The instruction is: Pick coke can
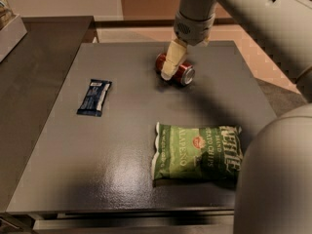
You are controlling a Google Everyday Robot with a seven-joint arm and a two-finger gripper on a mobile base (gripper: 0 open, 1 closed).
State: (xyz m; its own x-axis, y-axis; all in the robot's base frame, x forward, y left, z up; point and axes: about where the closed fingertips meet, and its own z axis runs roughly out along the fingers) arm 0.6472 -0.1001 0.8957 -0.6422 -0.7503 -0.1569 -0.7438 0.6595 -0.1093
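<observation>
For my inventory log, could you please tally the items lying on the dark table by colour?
Red: 1, the coke can, lying on its side
Blue: 1, the snack wrapper
Green: 1, the chip bag
Total: 3
The claw is at the coke can, toward the far edge of the table.

pincer (170, 65) over coke can (185, 74), chip bag (197, 152) and wrapper (94, 97) well apart
</observation>
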